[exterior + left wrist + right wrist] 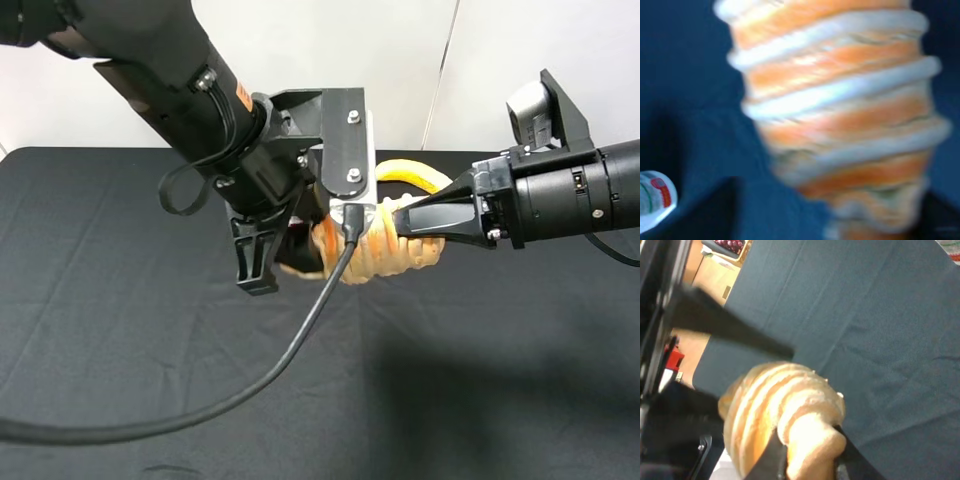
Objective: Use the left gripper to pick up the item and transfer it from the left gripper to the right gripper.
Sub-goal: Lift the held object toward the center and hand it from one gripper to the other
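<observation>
Meeting above the dark worktop point(120, 380) for the handover, your left pincer point(278, 262) flanks one end of the item point(385, 258), though I cannot tell if it grips; the right pincer point(396, 228) is closed on the other end, so the item hangs between them.

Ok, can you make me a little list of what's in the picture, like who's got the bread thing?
item: tan ridged bread-like roll, held up off the table
right gripper: jaws shut on one end of the item
left gripper: at the item's other end; too hidden to tell if it is gripping
banana: yellow, mostly hidden behind the arms
bottle: white, at the edge of the left wrist view
table: covered in black cloth
</observation>
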